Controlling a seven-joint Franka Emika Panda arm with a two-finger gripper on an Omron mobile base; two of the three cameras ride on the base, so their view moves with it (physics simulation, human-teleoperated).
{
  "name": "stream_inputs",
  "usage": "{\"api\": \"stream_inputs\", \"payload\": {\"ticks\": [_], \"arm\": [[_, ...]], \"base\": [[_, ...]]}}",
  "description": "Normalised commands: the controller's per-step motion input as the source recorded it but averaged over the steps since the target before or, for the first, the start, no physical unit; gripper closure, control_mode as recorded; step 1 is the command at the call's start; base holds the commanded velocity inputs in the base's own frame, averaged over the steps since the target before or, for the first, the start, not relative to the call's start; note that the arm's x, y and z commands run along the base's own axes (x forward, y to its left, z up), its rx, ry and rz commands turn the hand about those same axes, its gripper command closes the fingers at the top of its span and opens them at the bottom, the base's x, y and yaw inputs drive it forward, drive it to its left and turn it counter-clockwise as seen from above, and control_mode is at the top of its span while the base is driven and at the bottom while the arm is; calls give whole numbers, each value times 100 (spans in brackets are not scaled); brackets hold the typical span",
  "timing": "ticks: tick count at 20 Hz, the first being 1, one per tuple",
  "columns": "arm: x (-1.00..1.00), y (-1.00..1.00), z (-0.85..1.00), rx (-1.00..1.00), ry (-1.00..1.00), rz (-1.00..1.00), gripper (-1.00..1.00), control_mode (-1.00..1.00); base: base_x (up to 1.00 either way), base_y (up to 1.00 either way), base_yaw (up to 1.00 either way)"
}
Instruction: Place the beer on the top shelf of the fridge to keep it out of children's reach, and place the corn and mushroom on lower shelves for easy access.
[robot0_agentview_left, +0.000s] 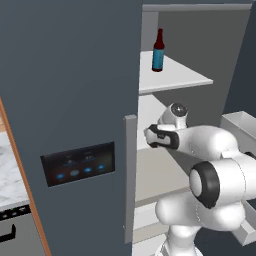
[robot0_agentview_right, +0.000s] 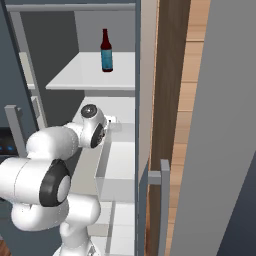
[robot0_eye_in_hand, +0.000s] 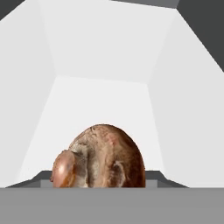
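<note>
Reaching with the white arm (robot0_agentview_left: 220, 145) into the open fridge (robot0_agentview_left: 70, 75), just under the top shelf (robot0_agentview_left: 175, 77) and over one of the lower shelves (robot0_agentview_right: 122, 160). Find the beer (robot0_agentview_left: 158, 51) upright on that top shelf, in the upper middle of the left base view and the upper left of centre in the right base view, well apart from the arm below it. Note the dark door on the left of the left base view, with its black blue-lit control panel (robot0_agentview_left: 77, 170) at lower left and the long grey handle (robot0_agentview_left: 130, 180) along its edge. Look for the claw (robot0_agentview_right: 114, 123) at the arm's far end, left of centre in the right base view, pointing into the pale grey interior. Find the mushroom (robot0_eye_in_hand: 100, 157) at the bottom centre of the hand view, large and close, brown with a paler patch, right where the fingertips rise and between them. Cannot tell whether the claw grips the mushroom or merely stands around it, nor whether the mushroom rests on the pale floor behind it.
</note>
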Motion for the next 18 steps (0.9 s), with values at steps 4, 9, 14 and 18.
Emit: {"api": "stream_inputs", "payload": {"ticks": [4, 9, 14, 18], "arm": [[55, 0, -17, 0, 0, 1, 100, -100], [50, 0, -12, 0, 0, 0, 100, -100], [37, 0, -9, 0, -3, 0, -100, -100], [11, 0, -5, 0, -7, 0, -100, -100]], "base": [[0, 0, 0], [0, 0, 0], [0, 0, 0], [0, 0, 0]]}}
